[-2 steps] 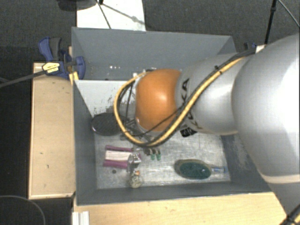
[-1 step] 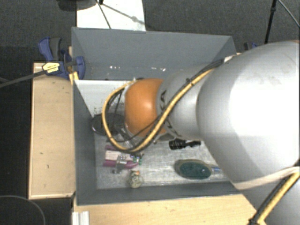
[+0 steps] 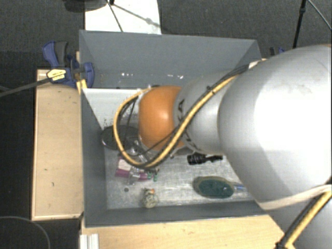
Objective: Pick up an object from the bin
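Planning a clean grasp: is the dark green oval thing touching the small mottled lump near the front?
Apart. The camera view shows bare bin floor between the green oval thing and the mottled lump.

One camera hangs above the grey metal bin [image 3: 96,191] and looks down into it at a slant, tilted a little from one side. The bin's tall back wall stands toward the top of the frame and its near rim runs along the bottom. The arm [image 3: 280,134] comes in from the right, close under the lens, and its bulk and orange wrist cover [image 3: 155,115] overlap much of the bin floor.
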`<control>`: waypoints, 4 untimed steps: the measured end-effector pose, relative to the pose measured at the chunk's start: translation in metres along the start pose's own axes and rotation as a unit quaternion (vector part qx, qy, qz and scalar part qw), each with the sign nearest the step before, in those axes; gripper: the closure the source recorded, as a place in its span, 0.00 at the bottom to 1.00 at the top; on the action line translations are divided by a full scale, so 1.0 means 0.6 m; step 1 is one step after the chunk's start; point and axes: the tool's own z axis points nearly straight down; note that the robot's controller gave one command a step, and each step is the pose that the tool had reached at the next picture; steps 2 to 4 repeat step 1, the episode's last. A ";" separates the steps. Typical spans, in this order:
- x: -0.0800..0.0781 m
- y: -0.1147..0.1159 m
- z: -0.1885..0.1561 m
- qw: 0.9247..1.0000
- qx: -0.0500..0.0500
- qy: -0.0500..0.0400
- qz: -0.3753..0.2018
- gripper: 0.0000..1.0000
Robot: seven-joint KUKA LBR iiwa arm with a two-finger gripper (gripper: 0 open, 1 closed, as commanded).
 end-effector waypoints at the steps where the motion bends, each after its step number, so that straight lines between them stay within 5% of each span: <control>1: 0.004 0.012 -0.216 0.986 0.000 0.001 -0.164 1.00; 4: 0.004 0.012 -0.216 0.986 0.000 0.001 -0.164 1.00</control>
